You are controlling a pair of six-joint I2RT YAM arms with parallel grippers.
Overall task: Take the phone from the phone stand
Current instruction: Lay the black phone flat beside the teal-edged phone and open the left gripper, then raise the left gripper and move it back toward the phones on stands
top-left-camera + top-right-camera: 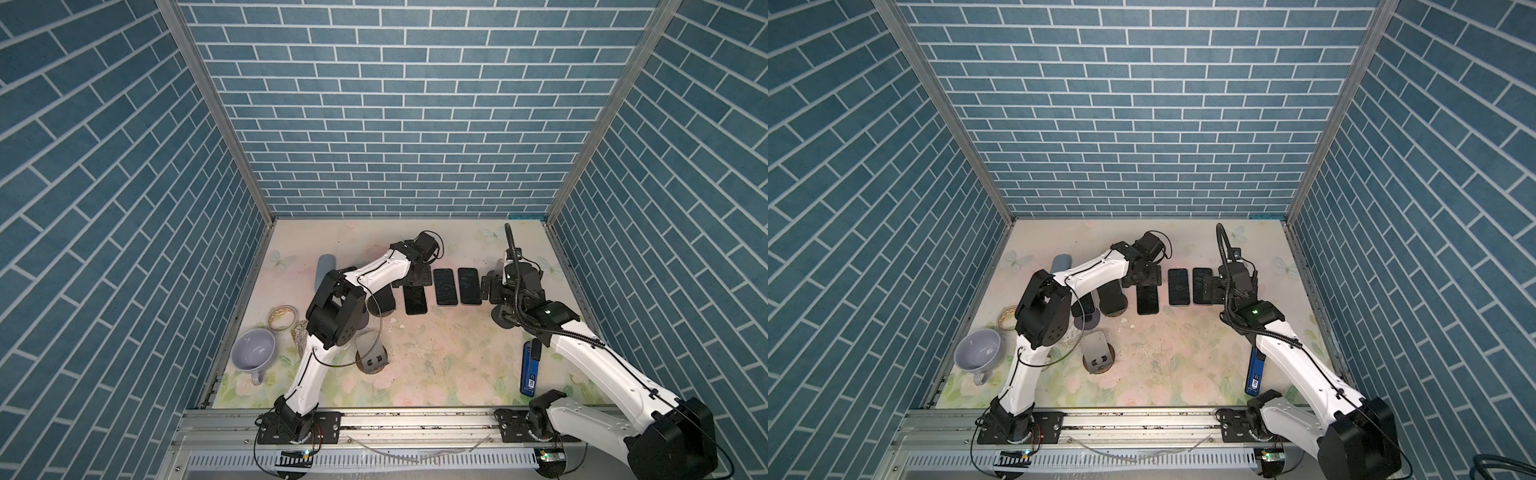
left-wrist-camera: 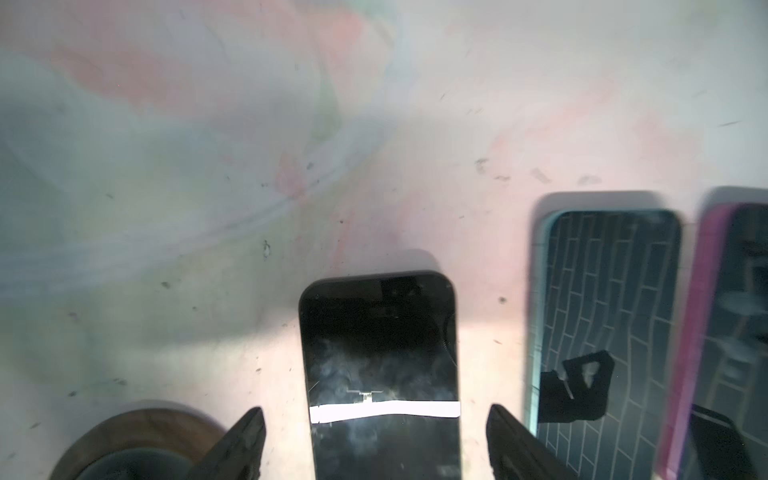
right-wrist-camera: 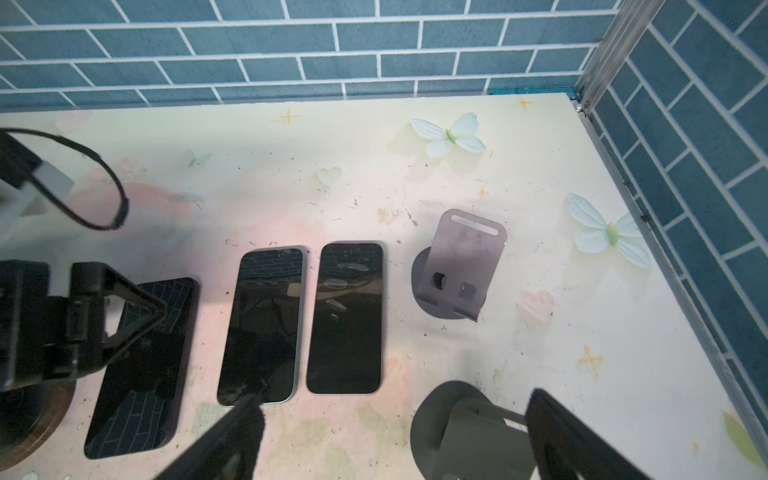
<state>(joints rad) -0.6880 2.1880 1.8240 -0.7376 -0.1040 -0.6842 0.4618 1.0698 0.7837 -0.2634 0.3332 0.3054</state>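
Note:
A black phone lies flat on the table between the fingers of my left gripper, with a gap on each side, so the gripper is open. In both top views the left gripper hangs over the far end of this phone. To its left, a phone stand with a wooden round base carries a dark phone. Half hidden by the left arm, another dark phone sits on a grey stand. My right gripper is open and holds nothing, with a grey stand partly between its fingers.
Two more phones lie flat side by side to the right. An empty stand is near the left arm and another by the right wall. A mug, a tape roll and a blue item lie nearer the front.

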